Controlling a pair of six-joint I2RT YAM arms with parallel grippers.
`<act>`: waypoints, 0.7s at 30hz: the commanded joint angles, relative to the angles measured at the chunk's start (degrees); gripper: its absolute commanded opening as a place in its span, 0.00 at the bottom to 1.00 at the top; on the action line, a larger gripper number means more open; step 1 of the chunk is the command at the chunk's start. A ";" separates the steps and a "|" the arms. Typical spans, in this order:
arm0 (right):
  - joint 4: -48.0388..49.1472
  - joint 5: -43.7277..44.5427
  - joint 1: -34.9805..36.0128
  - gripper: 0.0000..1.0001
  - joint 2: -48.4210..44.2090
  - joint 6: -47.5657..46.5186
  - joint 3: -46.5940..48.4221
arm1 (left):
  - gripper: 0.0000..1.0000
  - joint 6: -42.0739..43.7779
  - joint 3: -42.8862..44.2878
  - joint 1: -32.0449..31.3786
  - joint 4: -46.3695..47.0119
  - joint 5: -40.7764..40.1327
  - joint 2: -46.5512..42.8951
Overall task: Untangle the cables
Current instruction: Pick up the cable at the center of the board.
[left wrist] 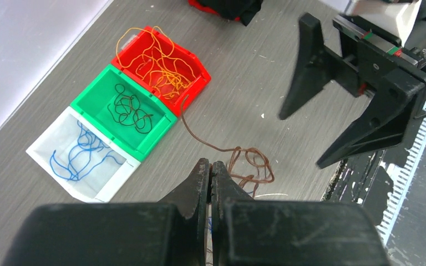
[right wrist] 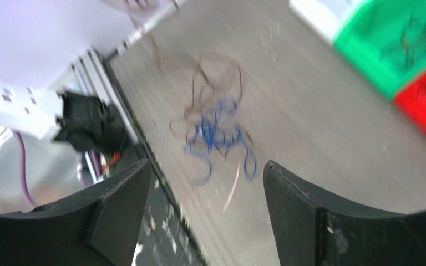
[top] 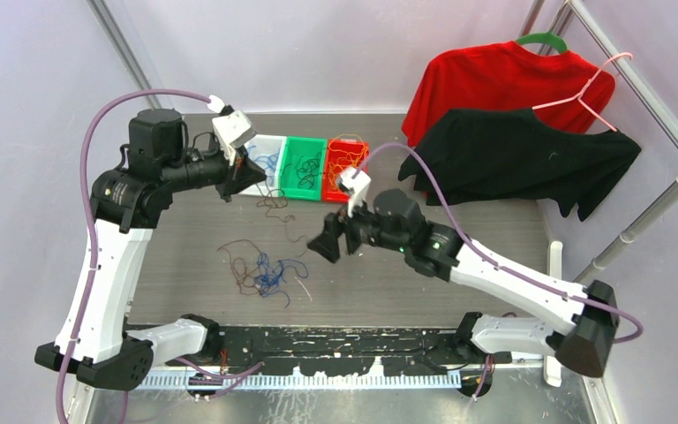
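Note:
A tangled clump of blue and dark brown cables (top: 265, 269) lies on the grey table; it shows blurred in the right wrist view (right wrist: 216, 133). A brown cable (left wrist: 252, 166) hangs in loops from my left gripper. The red bin (left wrist: 197, 69) holds orange cables, the green bin (left wrist: 91, 94) dark ones, the white bin (left wrist: 47, 144) blue ones. My left gripper (left wrist: 211, 166) is shut beside the white bin (top: 269, 146), above the table, with the brown cable held in its tips. My right gripper (right wrist: 206, 162) hangs open and empty right of the clump, and shows in the top view (top: 327, 243).
A red shirt (top: 503, 84) and a black shirt (top: 530, 159) hang on a rack at the back right, with a pink wire hanger (top: 583, 93). A black toothed strip (top: 344, 349) runs along the table's near edge between the arm bases.

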 commanded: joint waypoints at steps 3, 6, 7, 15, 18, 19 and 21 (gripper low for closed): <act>16.46 -6.38 -0.61 0.82 10.81 -12.51 15.13 | 0.00 -1.06 2.12 -0.02 0.79 2.52 -1.25; 17.02 -8.14 -1.08 0.82 15.06 -14.58 18.92 | 0.00 -0.78 1.74 -0.04 0.77 2.65 -1.51; 17.90 -9.05 -1.25 0.81 16.23 -14.43 19.63 | 0.00 -0.80 1.65 -0.07 0.88 2.69 -1.57; 30.28 -12.02 -2.19 0.35 25.31 -6.83 21.76 | 0.00 -0.92 0.36 -0.05 2.39 2.39 -1.68; 33.00 -10.43 -4.69 0.02 27.05 -4.74 21.99 | 0.00 -0.64 -0.73 -0.03 2.69 0.73 -2.11; 33.32 -10.63 -5.84 0.01 27.53 -4.50 22.17 | 0.00 -0.34 -1.47 -0.04 3.08 -0.35 -2.44; 33.06 -10.55 -8.34 0.01 28.55 -4.42 23.06 | 0.15 -0.18 -3.09 -0.02 4.37 -3.42 -3.26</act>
